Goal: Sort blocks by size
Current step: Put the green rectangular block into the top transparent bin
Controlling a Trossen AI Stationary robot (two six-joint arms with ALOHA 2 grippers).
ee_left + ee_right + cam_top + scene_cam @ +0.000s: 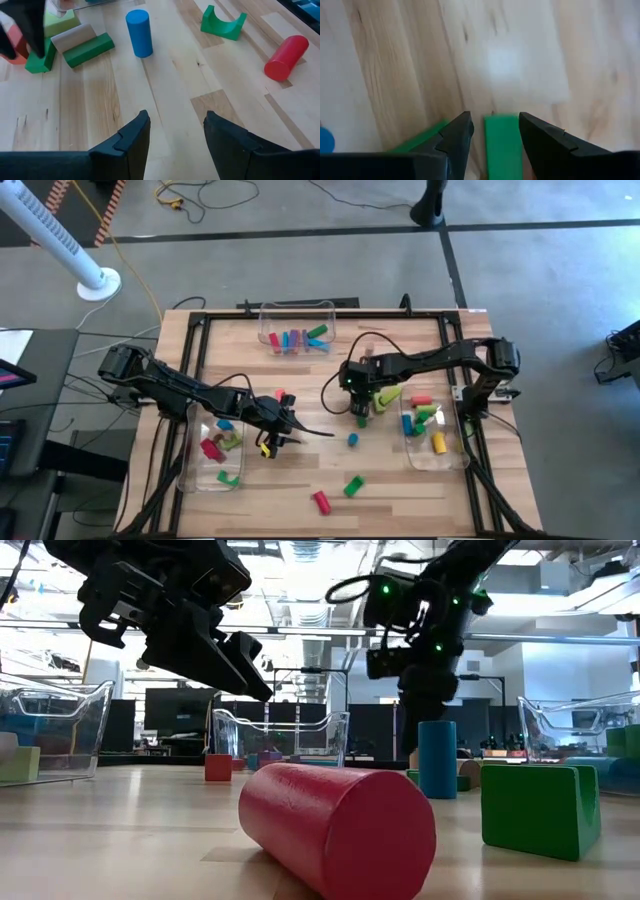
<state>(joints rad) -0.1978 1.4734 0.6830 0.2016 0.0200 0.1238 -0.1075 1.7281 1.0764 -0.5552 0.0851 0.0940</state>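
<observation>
My right gripper, fingers apart, hangs over a green block at table centre beside the right-hand bin; likely light, rigid, smooth, so pinch its flat long sides; left gripper open, idle.

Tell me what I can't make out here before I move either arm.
- Right tool: in its wrist view a green block lies between the open fingers, cut off by the bottom edge; contact unclear.
- Left bin: high view, the left arm covers part of its contents.
- Back bin: blocks too small to size.
- Left tool: open, holding nothing.
</observation>
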